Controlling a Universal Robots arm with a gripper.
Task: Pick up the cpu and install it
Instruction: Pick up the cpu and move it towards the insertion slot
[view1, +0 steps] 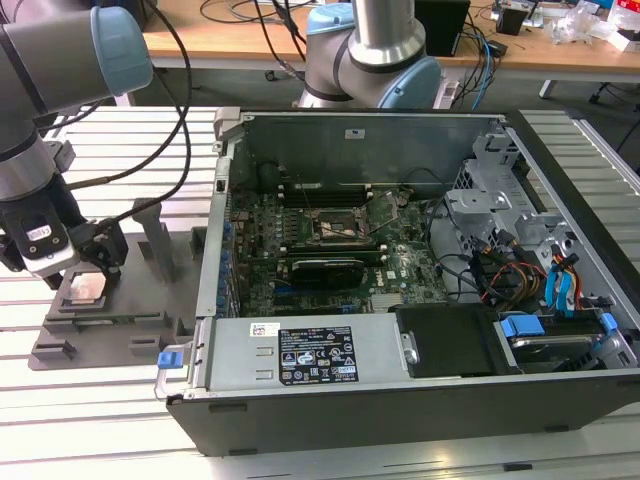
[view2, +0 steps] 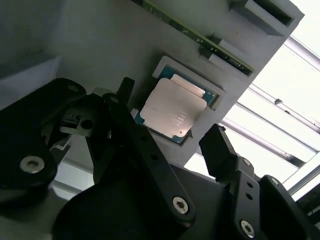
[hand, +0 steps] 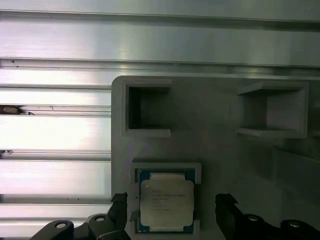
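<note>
The cpu (view1: 85, 288), a small silvery-grey square chip, lies flat in a shallow pocket of the grey fixture tray (view1: 100, 330) at the exterior view's left. My gripper (view1: 85, 268) hangs just over it, open. In both wrist views the black fingers stand on either side of the cpu (hand: 166, 201) (view2: 173, 109) with a gap to each edge, and nothing is held between them. The gripper (hand: 172, 205) (view2: 172, 117) is centred over the chip. The dark square socket (view1: 345, 228) sits on the motherboard inside the open computer case (view1: 400, 390).
Upright blocks (view1: 155, 235) rise from the tray between the gripper and the case wall. A second arm's base (view1: 375, 50) stands behind the case. Black cables (view1: 185, 90) hang above the slatted metal table (view1: 90, 440). Two square recesses (hand: 145, 112) lie beyond the cpu on the tray.
</note>
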